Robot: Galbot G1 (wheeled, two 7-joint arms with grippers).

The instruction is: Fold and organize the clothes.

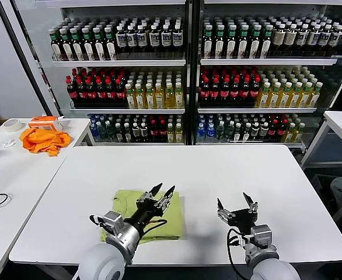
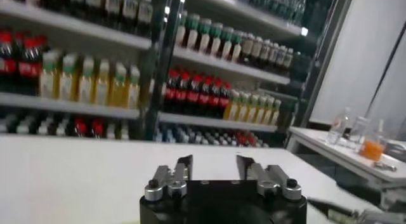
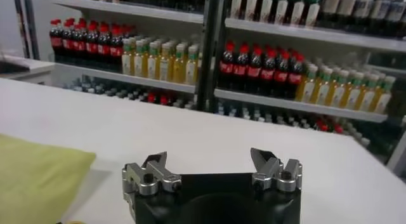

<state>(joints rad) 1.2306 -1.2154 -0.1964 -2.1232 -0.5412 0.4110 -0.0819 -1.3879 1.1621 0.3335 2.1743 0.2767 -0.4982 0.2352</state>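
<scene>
Our left claw (image 1: pixel 162 192) hovers open above the folded lime T-shirt (image 1: pixel 171 219) on the white surface (image 1: pixel 217 169); our right claw (image 1: pixel 235 204) waits open beside it, holding nothing.

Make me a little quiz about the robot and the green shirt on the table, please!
1. True or false: the T-shirt lies folded on the white table.
2. Which gripper is above the T-shirt? A) left gripper B) right gripper
3. Fill in: the cloth on the side table is ____ in colour.

Key: 1 true. 2 A; both grippers are open and hold nothing. 3 orange.
</scene>
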